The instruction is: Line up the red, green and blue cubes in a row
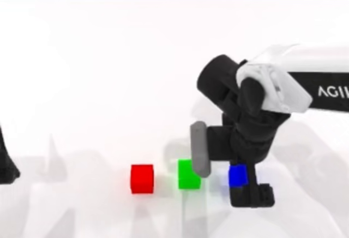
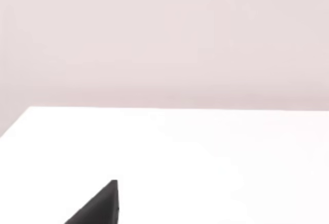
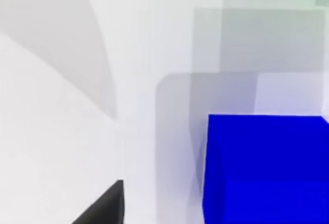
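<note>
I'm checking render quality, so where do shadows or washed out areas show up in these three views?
Top view: soft grey overlapping shadows spread over the table around the red cube, green cube and blue cube; the far tabletop is washed out. Right wrist view: layered pale shadows behind the blue cube. Left wrist view: flat, shadowless white.

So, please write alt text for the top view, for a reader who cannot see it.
Red cube, green cube and blue cube lie in a row on the white table. The right gripper straddles the blue cube; the left arm is parked at the left edge.
</note>
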Available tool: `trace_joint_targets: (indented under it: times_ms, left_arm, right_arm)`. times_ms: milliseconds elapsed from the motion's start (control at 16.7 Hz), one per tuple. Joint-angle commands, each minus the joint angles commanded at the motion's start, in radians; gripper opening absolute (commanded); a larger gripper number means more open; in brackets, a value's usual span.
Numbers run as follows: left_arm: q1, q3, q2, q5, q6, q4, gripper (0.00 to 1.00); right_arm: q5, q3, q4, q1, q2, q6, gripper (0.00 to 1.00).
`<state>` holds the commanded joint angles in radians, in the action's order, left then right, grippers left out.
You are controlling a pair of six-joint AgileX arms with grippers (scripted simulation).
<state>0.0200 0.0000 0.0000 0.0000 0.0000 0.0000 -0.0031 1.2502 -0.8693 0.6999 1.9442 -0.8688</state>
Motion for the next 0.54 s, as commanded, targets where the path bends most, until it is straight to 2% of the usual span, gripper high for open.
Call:
trace_joint_targets:
  times_ms: [540]
  left_arm:
    - [0.000,0.000,0.000,0.000,0.000,0.000,1.00]
  right_arm:
    - [-0.001,0.171,-0.258,0.007,-0.086,-0.003,1.00]
